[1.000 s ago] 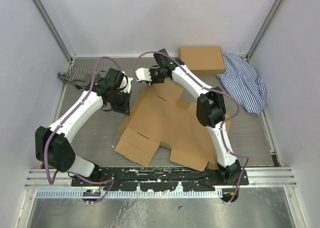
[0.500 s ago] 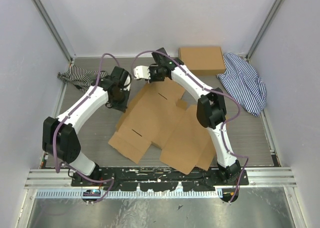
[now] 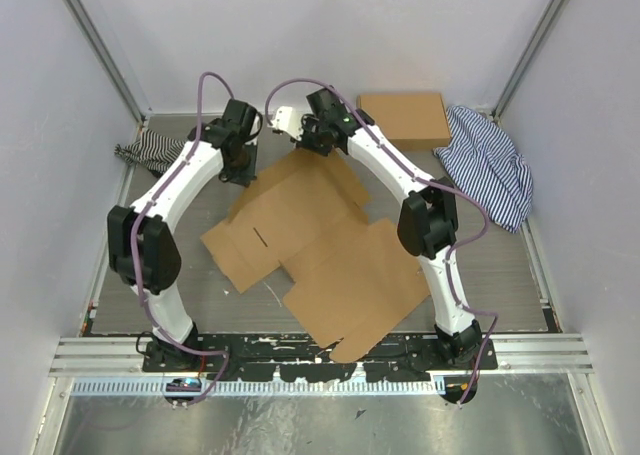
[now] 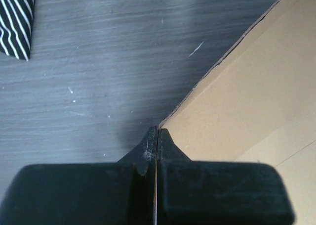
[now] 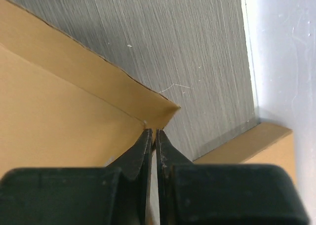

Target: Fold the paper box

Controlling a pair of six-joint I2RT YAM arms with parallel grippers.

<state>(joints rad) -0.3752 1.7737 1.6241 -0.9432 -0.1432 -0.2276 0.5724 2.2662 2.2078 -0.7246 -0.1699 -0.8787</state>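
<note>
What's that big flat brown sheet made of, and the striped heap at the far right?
The flat brown die-cut sheet looks like matte, unprinted cardboard: crease lines, a slit, raw edges. The blue-and-white striped heap seems soft woven cloth: it lies rumpled in folds.

the top camera sits high behind my arm bases, looking down and forward over the whole counter. wrist cameras ride just behind my left hand and right hand, each very close on the paper box, whose far edge all three views share.
</note>
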